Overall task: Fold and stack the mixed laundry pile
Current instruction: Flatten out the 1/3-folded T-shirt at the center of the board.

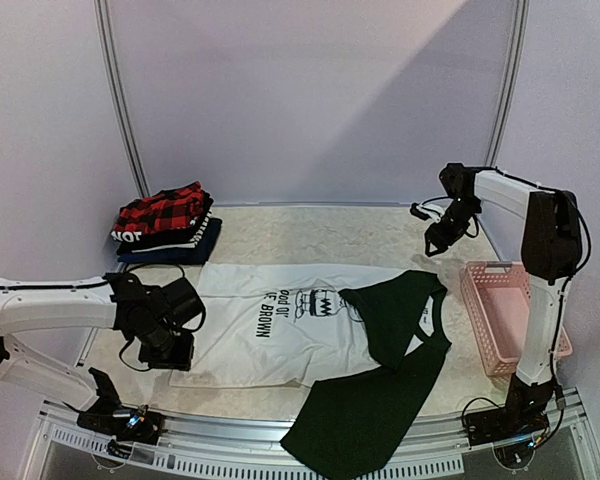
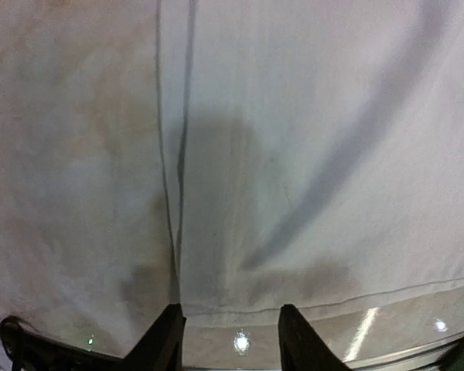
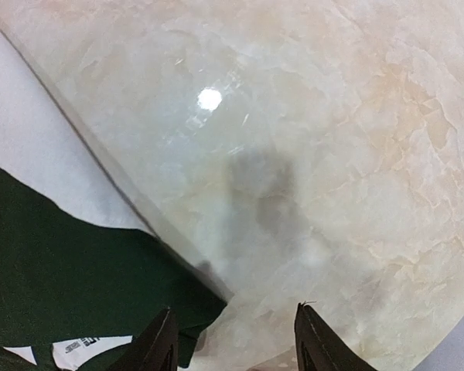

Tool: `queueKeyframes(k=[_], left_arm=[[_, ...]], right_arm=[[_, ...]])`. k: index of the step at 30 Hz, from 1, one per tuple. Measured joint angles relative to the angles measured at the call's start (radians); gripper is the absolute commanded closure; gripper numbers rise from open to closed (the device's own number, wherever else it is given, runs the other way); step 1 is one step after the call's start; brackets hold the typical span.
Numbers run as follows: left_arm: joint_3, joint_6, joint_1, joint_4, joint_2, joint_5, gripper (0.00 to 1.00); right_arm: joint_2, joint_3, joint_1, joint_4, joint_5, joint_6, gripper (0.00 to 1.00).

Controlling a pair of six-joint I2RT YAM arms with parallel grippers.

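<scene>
A white printed tee (image 1: 270, 320) lies spread flat across the table's middle. One of its dark green sleeves (image 1: 380, 380) lies over its right part and the other hangs off the front edge. A folded stack with a red-and-black plaid shirt (image 1: 162, 212) on dark folded clothes (image 1: 170, 245) sits at the back left. My left gripper (image 1: 170, 348) is open and empty over the tee's left hem (image 2: 309, 305). My right gripper (image 1: 437, 240) is open and empty, raised over bare table at the back right; its view shows the green sleeve's corner (image 3: 77, 263) beside the tee's white body (image 3: 39, 162).
A pink slatted basket (image 1: 510, 315) stands at the right edge, by the right arm. The marble table (image 1: 310, 235) has bare surface at the back middle. Grey curtain walls stand behind.
</scene>
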Motion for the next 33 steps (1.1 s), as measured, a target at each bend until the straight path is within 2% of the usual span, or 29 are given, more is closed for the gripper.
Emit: queueKeyframes(k=[3, 7, 13, 15, 21, 24, 25, 26, 33], left_arm=[[0.159, 0.033, 0.016, -0.103, -0.017, -0.071, 0.45], [0.332, 0.116, 0.088, -0.132, -0.005, -0.133, 0.42], [0.37, 0.243, 0.305, -0.098, 0.024, -0.127, 0.42], [0.374, 0.275, 0.347, -0.084, 0.04, -0.121, 0.42], [0.404, 0.346, 0.407, -0.039, 0.101, -0.11, 0.42], [0.407, 0.375, 0.452, -0.009, 0.128, -0.112, 0.42], [0.411, 0.383, 0.469, 0.004, 0.14, -0.115, 0.42], [0.415, 0.391, 0.483, 0.016, 0.153, -0.116, 0.42], [0.499, 0.443, 0.548, 0.135, 0.33, -0.112, 0.42]], right_arm=[[0.088, 0.1, -0.018, -0.043, -0.014, -0.023, 0.48], [0.175, 0.169, -0.032, -0.119, -0.043, -0.043, 0.48], [0.222, 0.176, -0.059, -0.212, -0.091, -0.082, 0.5], [0.229, 0.177, -0.067, -0.233, -0.101, -0.09, 0.52], [0.264, 0.192, -0.08, -0.272, -0.126, -0.117, 0.7], [0.288, 0.22, -0.083, -0.295, -0.137, -0.13, 0.87], [0.294, 0.23, -0.084, -0.301, -0.138, -0.128, 0.96], [0.301, 0.238, -0.085, -0.304, -0.143, -0.127, 0.99], [0.327, 0.28, -0.095, -0.304, -0.136, -0.125, 1.0]])
